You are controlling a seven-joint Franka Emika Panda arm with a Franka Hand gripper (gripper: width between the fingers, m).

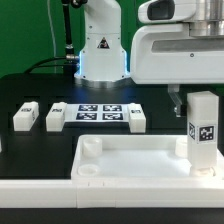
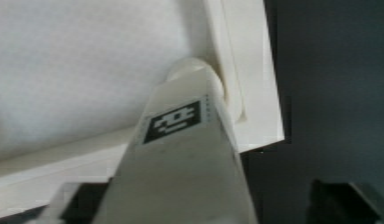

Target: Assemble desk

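Note:
The white desk top lies rim up at the front of the table, with a round socket in its corner at the exterior view's left. One white tagged leg stands upright in the corner at the exterior view's right. In the wrist view this leg runs down to the corner socket of the top. My gripper straddles the leg's upper end. Its dark fingers stand beside the leg with a gap showing on one side, so it looks open.
Three loose white legs lie on the black table behind the top: two at the exterior view's left and one near the middle. The marker board lies between them. The robot base stands behind.

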